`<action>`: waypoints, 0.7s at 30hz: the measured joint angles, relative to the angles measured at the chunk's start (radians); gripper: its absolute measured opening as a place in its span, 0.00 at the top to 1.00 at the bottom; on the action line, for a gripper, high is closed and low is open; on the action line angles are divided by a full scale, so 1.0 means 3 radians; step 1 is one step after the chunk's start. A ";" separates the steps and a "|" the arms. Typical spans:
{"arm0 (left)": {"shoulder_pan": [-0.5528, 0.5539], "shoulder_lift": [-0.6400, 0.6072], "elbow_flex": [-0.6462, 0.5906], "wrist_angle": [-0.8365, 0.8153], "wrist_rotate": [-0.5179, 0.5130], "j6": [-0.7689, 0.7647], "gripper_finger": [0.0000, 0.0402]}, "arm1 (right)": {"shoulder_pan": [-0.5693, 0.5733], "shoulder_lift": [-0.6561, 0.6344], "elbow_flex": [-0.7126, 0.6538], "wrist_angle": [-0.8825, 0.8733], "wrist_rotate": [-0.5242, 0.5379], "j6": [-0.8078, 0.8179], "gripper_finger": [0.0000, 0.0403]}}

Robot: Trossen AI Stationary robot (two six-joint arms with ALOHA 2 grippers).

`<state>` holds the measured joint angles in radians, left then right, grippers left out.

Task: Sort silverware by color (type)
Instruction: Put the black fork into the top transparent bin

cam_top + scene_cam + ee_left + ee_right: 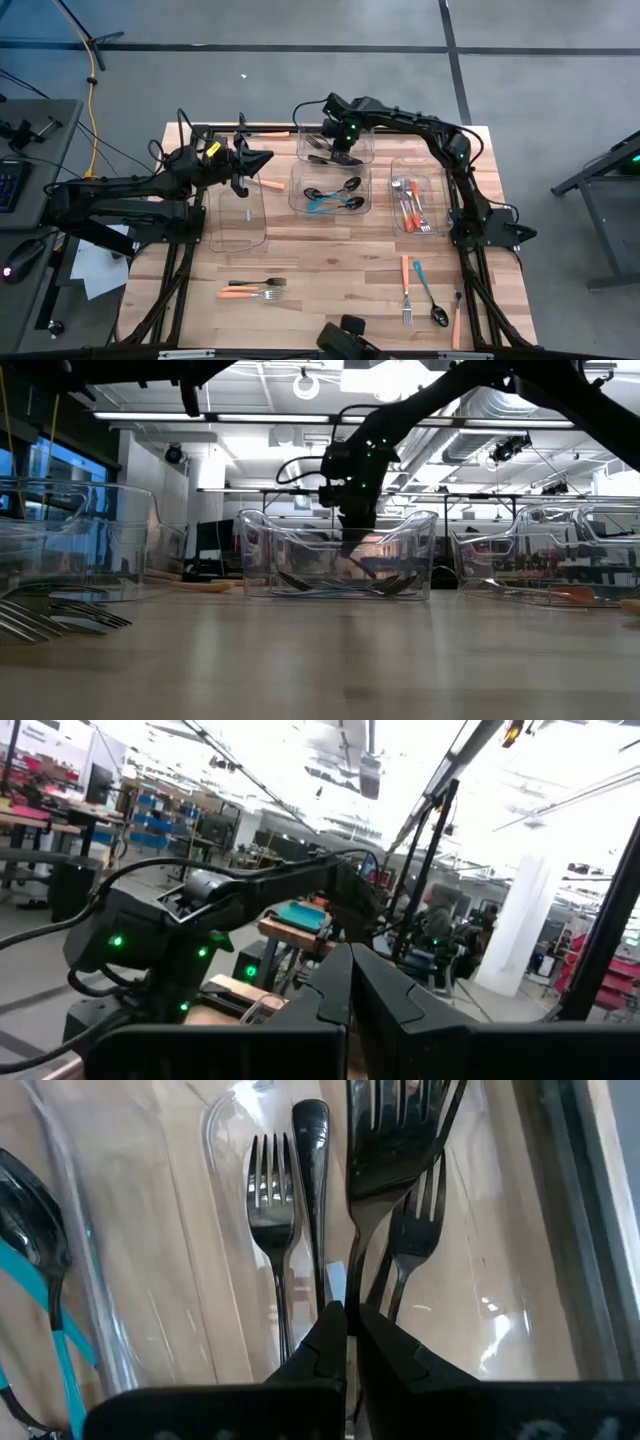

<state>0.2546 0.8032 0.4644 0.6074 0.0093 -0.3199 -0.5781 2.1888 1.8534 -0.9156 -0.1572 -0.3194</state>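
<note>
My right gripper (345, 150) reaches steeply down into the clear bin (362, 157) at the table's far middle, shut on a black fork (392, 1140). Two more black forks (272, 1200) and a black handle (311, 1140) lie on that bin's floor. My left gripper (262, 160) hangs shut with nothing in it, above the left bin (240, 215). Loose silverware lies near the front edge: forks at near left (255, 288), and a fork, spoon and orange pieces at near right (425, 290). My right gripper pinches the black fork's handle (353, 1285) between its two fingers. The fingers come from above, slanting steeply down, and lie roughly along the handle. The tines point away from the fingers, down into the bin; whether they rest on its floor I cannot tell.
A middle bin (330, 190) holds black and teal spoons. A right bin (418, 205) holds orange-handled forks. An orange-handled piece (268, 184) lies beside the left bin. The bins' clear walls (340, 555) stand close around the right gripper.
</note>
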 joint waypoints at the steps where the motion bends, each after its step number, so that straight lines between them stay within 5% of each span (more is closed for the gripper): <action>1: 0.0000 0.0000 -0.0001 -0.0005 0.0000 0.0000 1.00 | 0.0000 0.0010 0.0001 -0.0004 0.0001 0.0009 1.00; 16: 0.0001 0.0003 0.0000 -0.0010 0.0001 0.0145 1.00 | 0.0000 0.0054 0.0005 -0.0032 0.0002 0.0191 0.96; 21: 0.0001 0.0003 -0.0001 -0.0011 0.0001 0.0191 1.00 | 0.0008 0.0054 0.0005 -0.0064 0.0003 0.0189 0.87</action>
<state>0.2550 0.8040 0.4641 0.6041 0.0097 -0.2626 -0.5758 2.2051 1.8549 -0.9348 -0.1564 -0.2626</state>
